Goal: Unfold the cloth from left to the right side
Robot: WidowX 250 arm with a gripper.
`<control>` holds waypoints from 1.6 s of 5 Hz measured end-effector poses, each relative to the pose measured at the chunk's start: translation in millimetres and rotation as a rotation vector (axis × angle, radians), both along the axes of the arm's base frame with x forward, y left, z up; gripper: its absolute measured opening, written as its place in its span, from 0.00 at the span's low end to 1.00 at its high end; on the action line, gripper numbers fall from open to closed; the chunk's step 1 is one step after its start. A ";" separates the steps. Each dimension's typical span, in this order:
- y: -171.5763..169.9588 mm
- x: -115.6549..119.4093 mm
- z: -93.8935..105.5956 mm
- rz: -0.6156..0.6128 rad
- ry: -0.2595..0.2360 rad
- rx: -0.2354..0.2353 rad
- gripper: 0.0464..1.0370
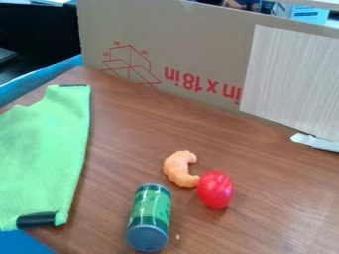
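One green cloth (46, 158) lies in the camera view along the left edge of the brown bench (126, 139), a black strip (36, 220) at its near corner. How the claw and arm are posed, how far the claw is open and whether it holds anything, I cannot tell. To the cloth's right are a green-labelled can (151, 211), a curved orange toy (175, 167) and, just beside that, a shiny red one (215, 189). Upright cardboard (192, 39) and a pale panel (291, 84) wall off the back.
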State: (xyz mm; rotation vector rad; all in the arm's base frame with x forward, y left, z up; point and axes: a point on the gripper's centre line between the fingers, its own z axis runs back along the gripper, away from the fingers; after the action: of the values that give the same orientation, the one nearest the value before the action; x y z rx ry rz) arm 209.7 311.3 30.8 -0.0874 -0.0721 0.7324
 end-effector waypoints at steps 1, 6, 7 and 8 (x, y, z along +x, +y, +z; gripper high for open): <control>-11.4 -0.2 14.6 -0.015 -0.010 -0.054 0.01; -136.1 63.5 90.1 -0.047 -0.052 -0.106 0.01; -173.1 86.8 100.0 -0.046 -0.038 -0.141 0.01; -199.2 106.8 111.2 -0.049 -0.050 -0.134 0.01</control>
State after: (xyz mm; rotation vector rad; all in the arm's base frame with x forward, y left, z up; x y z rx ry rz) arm 316.4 112.1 142.0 -0.2345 -0.0682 0.6858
